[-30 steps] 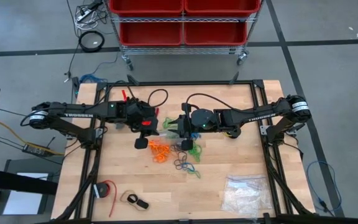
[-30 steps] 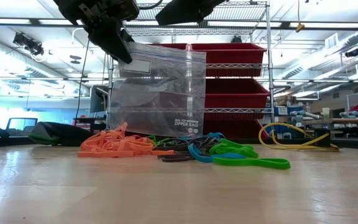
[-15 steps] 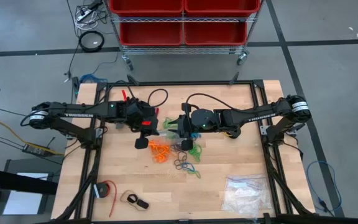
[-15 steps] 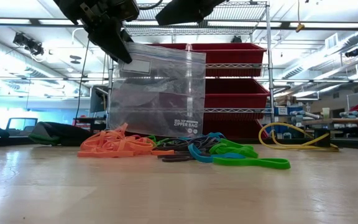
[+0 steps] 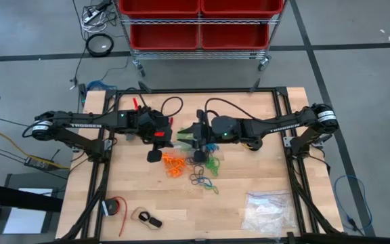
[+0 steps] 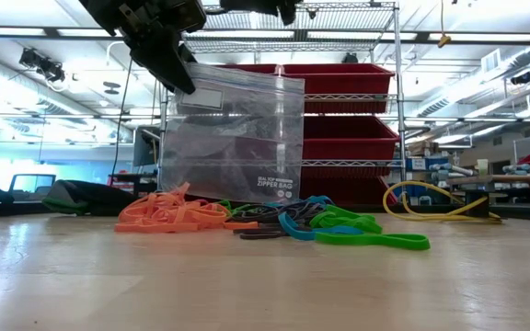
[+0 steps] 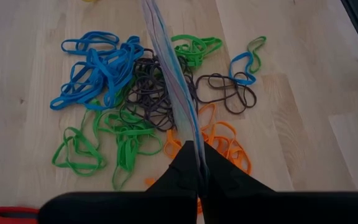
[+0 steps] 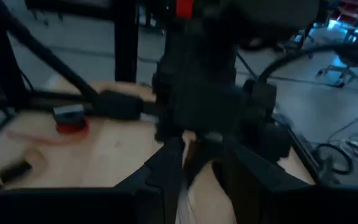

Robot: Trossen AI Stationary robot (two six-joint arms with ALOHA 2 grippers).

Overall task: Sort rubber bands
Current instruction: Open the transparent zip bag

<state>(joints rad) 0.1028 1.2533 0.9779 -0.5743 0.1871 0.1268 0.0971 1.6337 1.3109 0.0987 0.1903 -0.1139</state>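
The rubber bands [image 7: 123,93] lie in a loose pile of orange, green, blue and black loops on the wooden table [image 5: 249,176], also in the low view [image 6: 274,222]. Above them a clear zipper bag [image 6: 237,138] hangs upright, seen edge-on in the left wrist view [image 7: 169,81]. My left gripper [image 7: 197,168] is shut on it, high at the low view's left [image 6: 168,55]. My right gripper [image 8: 197,180] faces it from the table's right [image 5: 193,134], open, with its fingers well above the bag's pale upper edge [image 8: 184,208]. My left gripper pinches the bag's top edge near one corner [image 6: 190,85] between its two fingers, slanting down from the table's left. The bag hangs flat and upright below the fingers, its lower edge [image 6: 228,195] just over the bands. My right gripper does not touch the bag.
A clear bag of whitish pieces [image 5: 266,210] lies at the near right. A red roll [image 5: 116,207] and a small black item [image 5: 151,220] lie at the near left. A yellow cable [image 6: 431,207] lies beyond the table, and red bins [image 5: 198,24] stand behind the far edge.
My right gripper has tipped upward and risen a little, almost leaving the top of the low view. The bag and the bands have stayed where they were.
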